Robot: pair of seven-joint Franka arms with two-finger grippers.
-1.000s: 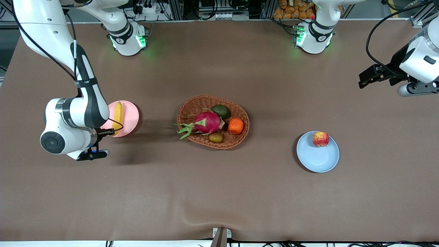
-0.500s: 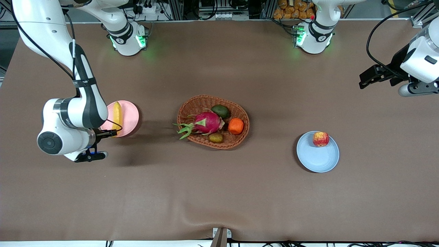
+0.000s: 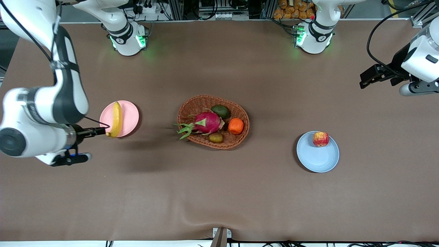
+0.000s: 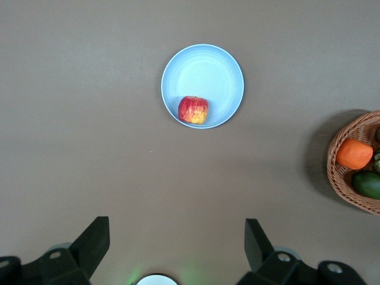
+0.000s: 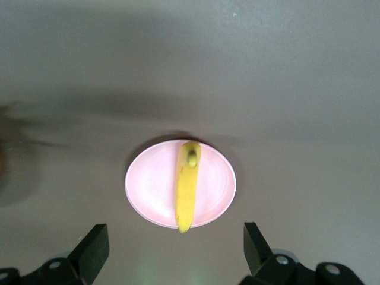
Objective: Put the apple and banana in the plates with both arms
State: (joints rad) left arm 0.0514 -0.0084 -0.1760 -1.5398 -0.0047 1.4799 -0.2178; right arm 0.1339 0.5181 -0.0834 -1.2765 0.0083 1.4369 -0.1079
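Banana (image 3: pixel 116 119) laid on pink plate (image 3: pixel 129 118), apple (image 3: pixel 320 139) set on blue plate (image 3: pixel 317 156), right tool (image 5: pixel 175 252) held apart above banana, left tool (image 4: pixel 177 252) held apart over bare tabletop (image 3: pixel 219 192)

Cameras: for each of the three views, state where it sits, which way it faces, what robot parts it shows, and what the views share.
Front view: high across the table, facing the bases; shows both arms, the right gripper beside the pink plate, the left gripper up at the left arm's end.
Left wrist view: looks down on the apple in the blue plate; open left gripper.
Right wrist view: looks down on the banana; open right gripper.
Shared: both plates appear in front view too; the basket in front and left wrist.
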